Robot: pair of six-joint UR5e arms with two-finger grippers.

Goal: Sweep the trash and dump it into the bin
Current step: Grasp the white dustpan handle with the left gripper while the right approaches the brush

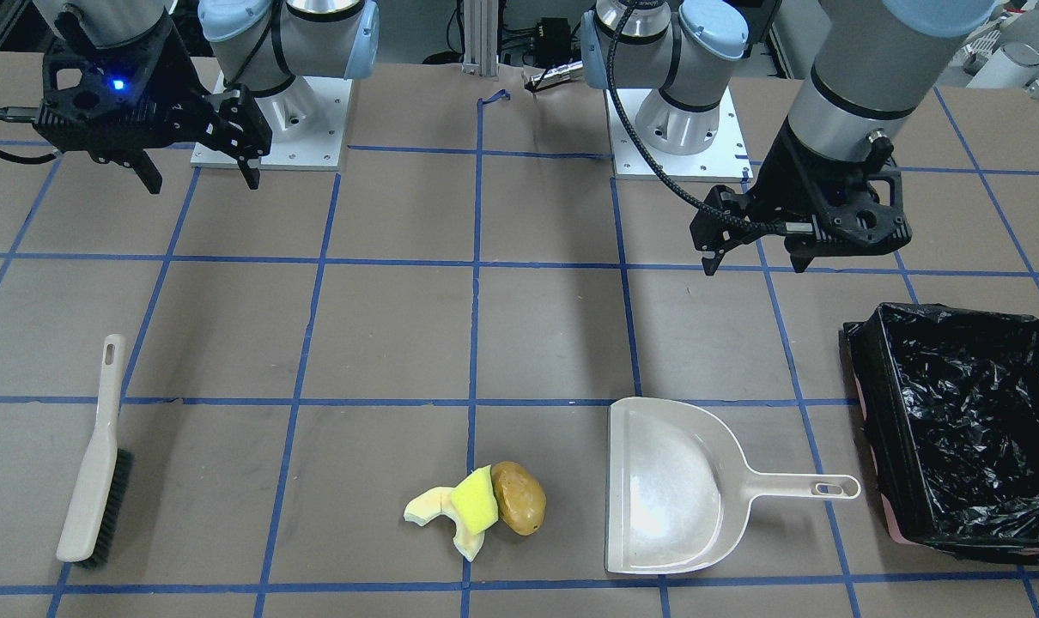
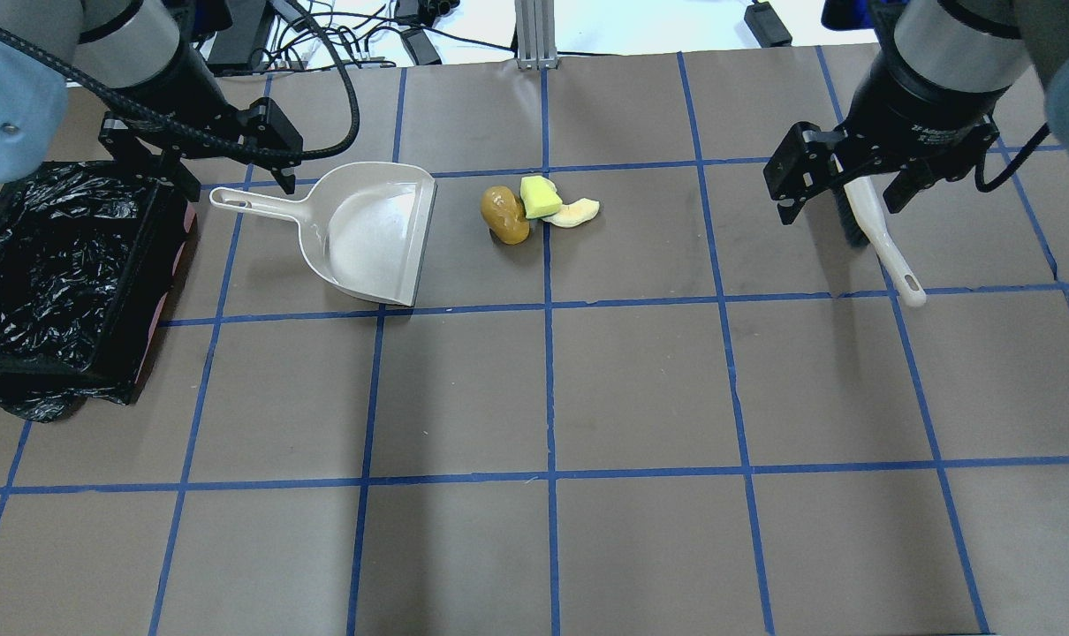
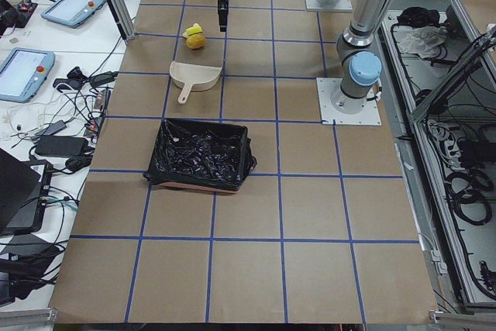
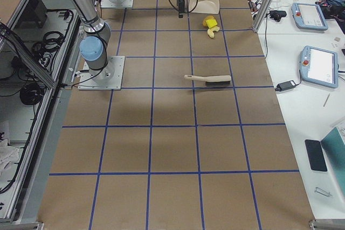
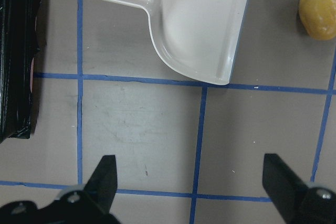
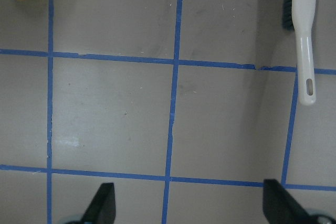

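Note:
The trash lies in a small heap: a glossy brown-yellow potato-like lump [image 1: 519, 498] [image 2: 504, 215], a yellow sponge [image 1: 475, 500] [image 2: 540, 196] and a pale cream foam scrap [image 1: 429, 506] [image 2: 575, 213]. The black-lined bin [image 1: 880, 429] [image 2: 159, 265] stands at the table's left end. My left gripper [image 1: 754, 264] [image 2: 225, 177] [image 5: 191, 187] is open and empty, above the table near the dustpan's handle. My right gripper [image 1: 203, 182] [image 2: 839, 208] [image 6: 186, 208] is open and empty, above bare table.
A beige dustpan [image 1: 670, 489] [image 2: 371, 234] [image 5: 199, 24] lies between trash and bin, its mouth toward the trash. A beige hand brush [image 1: 99, 455] [image 2: 879, 238] [image 6: 305, 35] lies flat on the robot's right side. Blue tape grids the brown table.

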